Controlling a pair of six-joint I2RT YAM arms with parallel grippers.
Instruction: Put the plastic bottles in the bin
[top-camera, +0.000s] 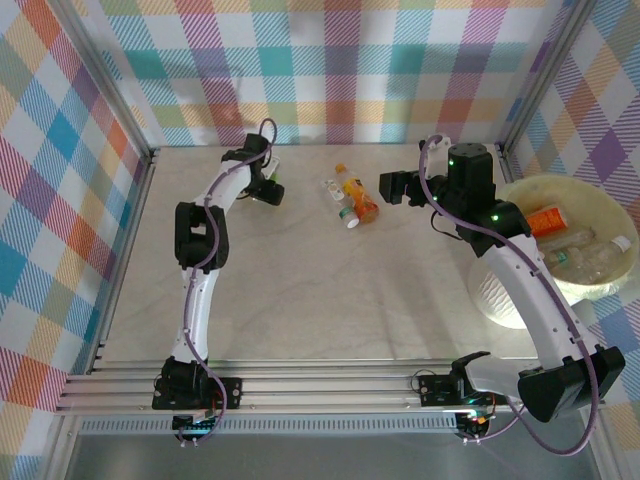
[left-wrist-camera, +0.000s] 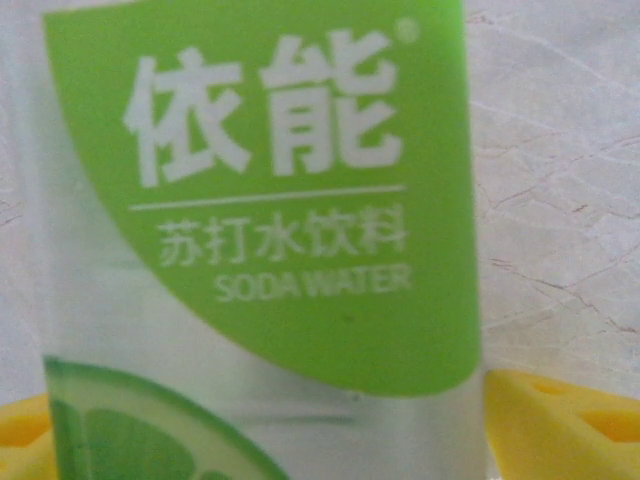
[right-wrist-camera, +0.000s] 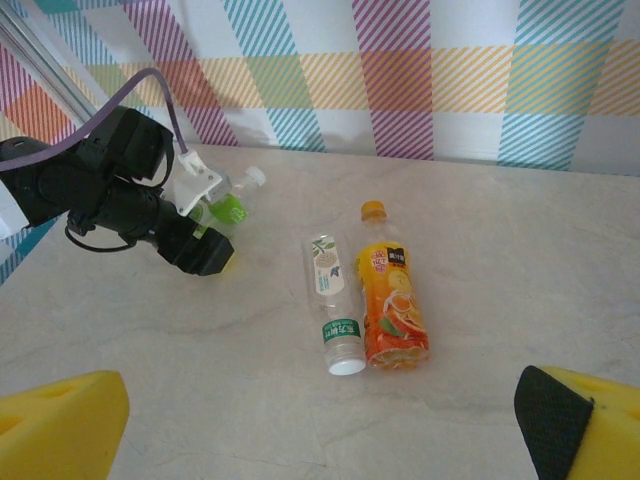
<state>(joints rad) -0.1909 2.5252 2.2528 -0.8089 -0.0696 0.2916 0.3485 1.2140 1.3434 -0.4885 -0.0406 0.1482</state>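
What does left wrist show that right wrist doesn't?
Left wrist: a close-up of the green lime-printed SODA WATER label on the clear plastic bottle, flanked by yellow finger pads.
Right wrist: the left hand seen from outside, a clear green-labelled white-capped bottle and an orange-labelled orange-capped bottle lying side by side, and the plaid wall.
Both: that lime bottle and the pale marbled tabletop.

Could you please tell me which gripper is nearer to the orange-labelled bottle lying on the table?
Right. The right gripper sits just right of the orange-labelled bottle; the left gripper is farther off, to its left.
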